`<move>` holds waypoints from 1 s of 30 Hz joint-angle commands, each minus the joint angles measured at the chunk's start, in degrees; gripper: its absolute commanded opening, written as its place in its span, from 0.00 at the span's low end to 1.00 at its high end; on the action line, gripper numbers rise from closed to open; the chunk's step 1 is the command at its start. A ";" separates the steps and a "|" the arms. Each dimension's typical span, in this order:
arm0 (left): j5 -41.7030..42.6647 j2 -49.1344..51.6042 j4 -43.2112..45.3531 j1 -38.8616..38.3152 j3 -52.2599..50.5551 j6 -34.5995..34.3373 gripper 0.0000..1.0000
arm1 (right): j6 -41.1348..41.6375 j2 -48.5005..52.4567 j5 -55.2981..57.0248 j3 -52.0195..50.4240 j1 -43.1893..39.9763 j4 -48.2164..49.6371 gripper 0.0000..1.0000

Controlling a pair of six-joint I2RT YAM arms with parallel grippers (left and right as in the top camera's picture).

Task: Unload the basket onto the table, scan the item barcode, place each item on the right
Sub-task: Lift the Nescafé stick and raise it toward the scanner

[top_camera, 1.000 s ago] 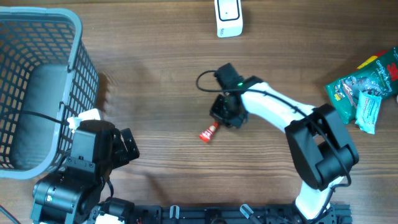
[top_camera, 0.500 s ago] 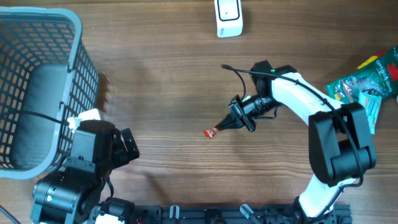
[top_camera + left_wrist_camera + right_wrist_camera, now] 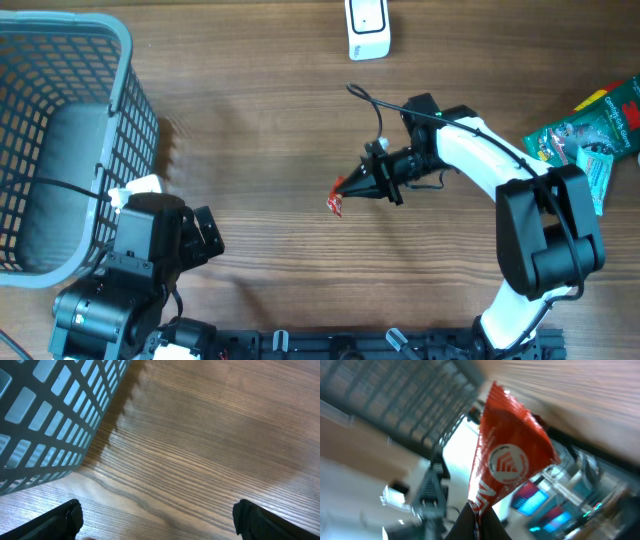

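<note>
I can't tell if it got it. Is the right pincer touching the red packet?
Touching. Right wrist view: the red packet is pinched at its bottom end by the right pincer.

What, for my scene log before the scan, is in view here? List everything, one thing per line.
basket: one, grey-blue, far left of the table
scanner: one, white, top centre edge
red packet: one, red with a white logo, mid-table, held by the right gripper
snack bags: at least two, green and teal, right edge
table: one, brown wood
left gripper: one, black, open and empty, beside the basket
right gripper: one, black, shut on the red packet
</note>
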 commanded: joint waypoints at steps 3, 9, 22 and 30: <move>0.28 -0.04 0.00 0.31 0.07 0.87 1.00 | -23.30 -1.42 -13.75 0.09 -0.20 3.28 0.04; 0.28 -0.04 0.00 0.31 0.07 0.87 1.00 | -23.34 -1.42 -13.75 0.09 -0.20 3.69 0.04; 0.31 -0.04 0.00 0.31 0.07 0.87 1.00 | -36.11 -1.42 -13.77 -0.02 -0.20 3.41 0.04; 0.28 -0.04 0.00 0.31 0.07 0.87 1.00 | -35.93 -1.42 -13.75 -0.02 -0.20 3.45 0.04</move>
